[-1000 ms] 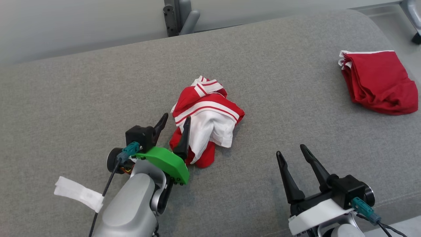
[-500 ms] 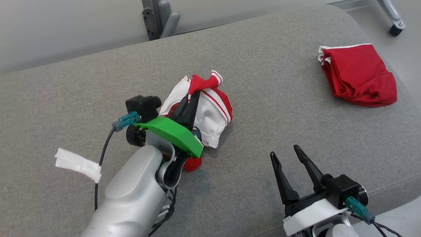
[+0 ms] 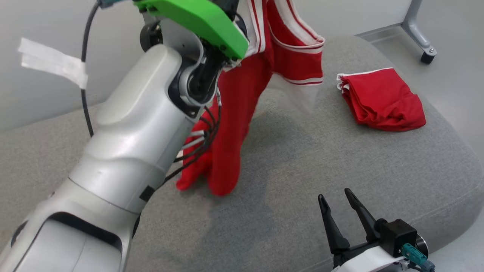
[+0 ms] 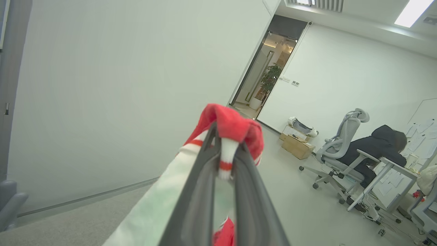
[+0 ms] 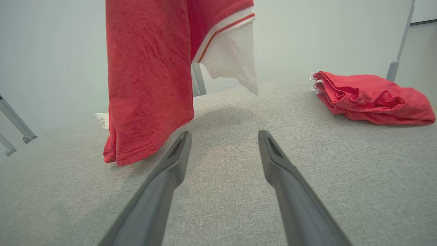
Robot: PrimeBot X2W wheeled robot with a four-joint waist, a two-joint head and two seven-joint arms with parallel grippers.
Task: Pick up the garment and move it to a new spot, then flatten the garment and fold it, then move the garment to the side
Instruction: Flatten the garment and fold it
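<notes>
You have the left claw (image 4: pixel 227 143) pinched tight on the red-and-white garment (image 3: pixel 230 124), which hangs over the middle of the grey cushion (image 3: pixel 340 166). The right claw (image 3: pixel 334 193) sits spread and empty near its front edge. Pickup looks done; placing, flattening, folding and moving aside remain.

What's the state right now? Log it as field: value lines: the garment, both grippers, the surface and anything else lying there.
surface: grey cushion
held item: red and white garment, hanging; lower end near the cushion, contact unclear
left gripper: shut on the garment's top
right gripper: open, empty, low over the cushion
other item: folded red cloth, lying on the cushion's right side
</notes>
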